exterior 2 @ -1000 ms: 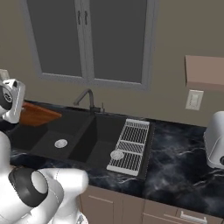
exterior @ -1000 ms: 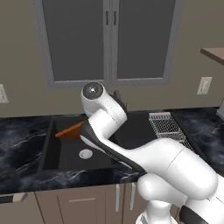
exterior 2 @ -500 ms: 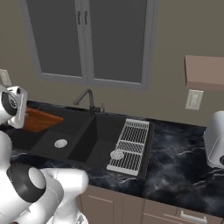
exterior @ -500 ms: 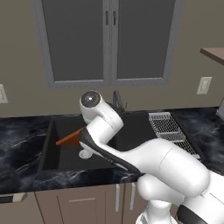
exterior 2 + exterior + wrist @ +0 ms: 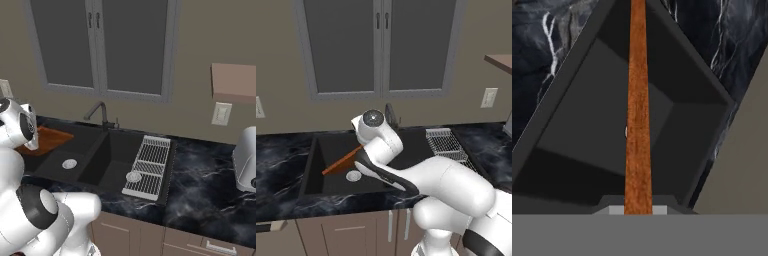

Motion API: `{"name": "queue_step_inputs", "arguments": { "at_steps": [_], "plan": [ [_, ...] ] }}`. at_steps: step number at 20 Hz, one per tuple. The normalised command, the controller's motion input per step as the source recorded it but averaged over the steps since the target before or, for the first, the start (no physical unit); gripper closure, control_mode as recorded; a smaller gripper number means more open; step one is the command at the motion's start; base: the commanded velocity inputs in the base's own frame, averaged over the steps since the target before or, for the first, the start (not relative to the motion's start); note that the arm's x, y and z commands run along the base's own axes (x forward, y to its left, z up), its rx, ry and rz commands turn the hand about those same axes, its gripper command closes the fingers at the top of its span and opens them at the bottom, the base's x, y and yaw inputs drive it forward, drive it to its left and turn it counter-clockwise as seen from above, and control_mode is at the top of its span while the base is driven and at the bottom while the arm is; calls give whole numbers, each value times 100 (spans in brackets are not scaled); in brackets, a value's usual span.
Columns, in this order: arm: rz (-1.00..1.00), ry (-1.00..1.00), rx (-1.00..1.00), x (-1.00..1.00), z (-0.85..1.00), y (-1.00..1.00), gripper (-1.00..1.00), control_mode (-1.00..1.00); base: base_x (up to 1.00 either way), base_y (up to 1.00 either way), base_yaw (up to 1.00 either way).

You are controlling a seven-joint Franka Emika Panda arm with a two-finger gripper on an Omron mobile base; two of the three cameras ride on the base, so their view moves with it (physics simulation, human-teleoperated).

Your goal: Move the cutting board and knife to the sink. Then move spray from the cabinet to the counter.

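The first step was in hand: the fingers (image 5: 638, 209) were clenched on the cutting board's (image 5: 343, 161) edge, holding it tilted inside the sink (image 5: 316, 187), toward nine o'clock of the drain (image 5: 353, 175). Next, I judged, it needed lowering and letting go. No writing was legible.

You're looking at flat, even rendered light with no glare and no evident source. The sink (image 5: 331, 160) basin is the darkest area, mid-left of the left base view. Edges look soft and low-resolution; no lens distortion.
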Motion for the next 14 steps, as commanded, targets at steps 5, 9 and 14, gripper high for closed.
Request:
{"name": "queue_step_inputs", "arguments": {
  "at_steps": [5, 9, 14],
  "plan": [
    [10, 0, 0, 20, -35, 0, 100, -100, 0, 0, 0],
    [2, 0, 0, 18, -40, 0, 100, -100, 0, 0, 0],
    [0, -2, 0, 10, -29, 0, 100, -100, 0, 0, 0]
  ]
}}
